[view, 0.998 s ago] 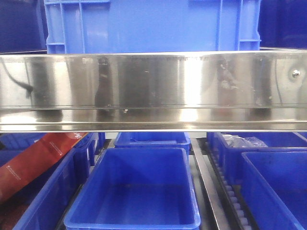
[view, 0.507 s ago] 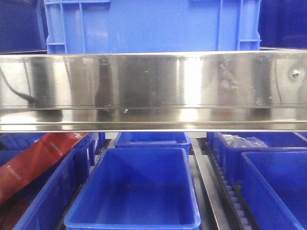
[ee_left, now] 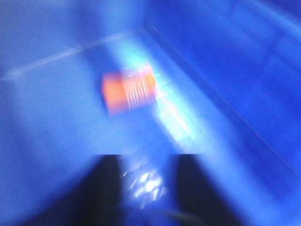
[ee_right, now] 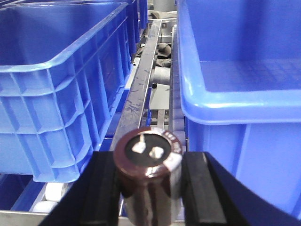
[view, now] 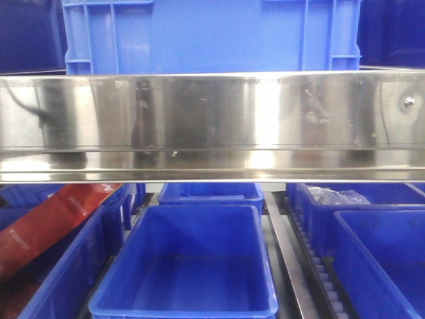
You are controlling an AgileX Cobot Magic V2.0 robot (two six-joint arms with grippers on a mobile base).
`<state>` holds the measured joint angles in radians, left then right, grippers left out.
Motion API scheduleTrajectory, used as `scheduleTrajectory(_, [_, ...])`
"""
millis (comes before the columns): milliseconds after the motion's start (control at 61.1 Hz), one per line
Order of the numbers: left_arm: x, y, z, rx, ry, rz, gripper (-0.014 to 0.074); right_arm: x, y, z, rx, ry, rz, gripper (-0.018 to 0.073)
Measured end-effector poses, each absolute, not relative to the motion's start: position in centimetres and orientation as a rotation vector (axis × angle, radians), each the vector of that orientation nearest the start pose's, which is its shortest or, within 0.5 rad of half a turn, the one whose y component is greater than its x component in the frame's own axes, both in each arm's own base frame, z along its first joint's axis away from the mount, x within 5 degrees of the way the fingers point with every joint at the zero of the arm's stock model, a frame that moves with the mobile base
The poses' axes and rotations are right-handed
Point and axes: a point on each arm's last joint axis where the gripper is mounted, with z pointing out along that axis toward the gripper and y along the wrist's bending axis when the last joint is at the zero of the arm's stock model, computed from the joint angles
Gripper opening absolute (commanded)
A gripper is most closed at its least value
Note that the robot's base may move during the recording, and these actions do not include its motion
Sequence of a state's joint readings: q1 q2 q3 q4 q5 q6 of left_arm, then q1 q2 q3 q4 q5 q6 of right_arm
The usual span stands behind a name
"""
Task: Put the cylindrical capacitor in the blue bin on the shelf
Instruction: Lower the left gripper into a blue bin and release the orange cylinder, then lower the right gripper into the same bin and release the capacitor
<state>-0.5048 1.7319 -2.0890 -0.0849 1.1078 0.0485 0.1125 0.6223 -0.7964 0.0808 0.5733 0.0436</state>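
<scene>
The right gripper [ee_right: 149,188] was clamped on the cylindrical capacitor [ee_right: 148,157], holding it upright with its silvery-rimmed top toward the wrist camera, at the front of the stainless-steel shelf [view: 212,119]. The part hung over the gap between a left-hand blue bin [ee_right: 61,61] and a right-hand blue bin [ee_right: 225,101], in line with the steel divider rail [ee_right: 141,80] and inside neither container. The pickup and carry appeared done. What was left, by the look of it, was to move over one bin's rim and let go. The left gripper [ee_left: 146,188] pointed into another blue container holding an orange cylinder [ee_left: 129,92]. That view was too blurred to tell whether its dark fingers [ee_left: 106,193] held anything.
</scene>
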Motion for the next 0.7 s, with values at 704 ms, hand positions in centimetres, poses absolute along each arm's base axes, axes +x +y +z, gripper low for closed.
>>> scheduleTrajectory(704, [13.1,-3.4,43.4,0.254,2.009,-0.166,-0.0111,11.7,1.7,38.6,-0.072,1.873,0.168,-0.0162])
